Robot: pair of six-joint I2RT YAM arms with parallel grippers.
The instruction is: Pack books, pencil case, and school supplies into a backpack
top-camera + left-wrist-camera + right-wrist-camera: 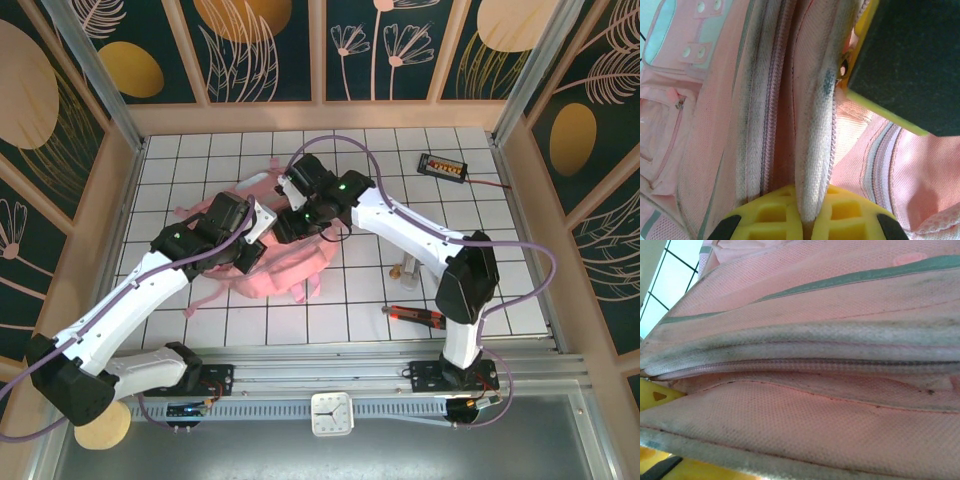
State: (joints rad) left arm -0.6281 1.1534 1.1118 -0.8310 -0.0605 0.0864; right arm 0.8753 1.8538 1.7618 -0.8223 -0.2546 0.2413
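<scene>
The pink backpack [285, 272] lies mid-table with both arms over it. My left gripper [257, 233] is shut on the white-trimmed edge of the backpack's opening [815, 150], the fabric pinched between its yellow fingers [765, 215]. My right gripper [289, 227] is pressed against the same opening from the far side. One of its yellow, dark-padded fingers [905, 60] shows close by in the left wrist view. Backpack fabric [815, 415] covers its jaws in the right wrist view. Small school supplies [405, 268] and a red-and-dark item [416, 315] lie to the right. The books and pencil case are hidden.
A black wired box with orange buttons [443, 166] sits at the back right. Wooden walls [120, 200] border the tiled table on the left, back and right. Cables loop over the right arm [420, 235].
</scene>
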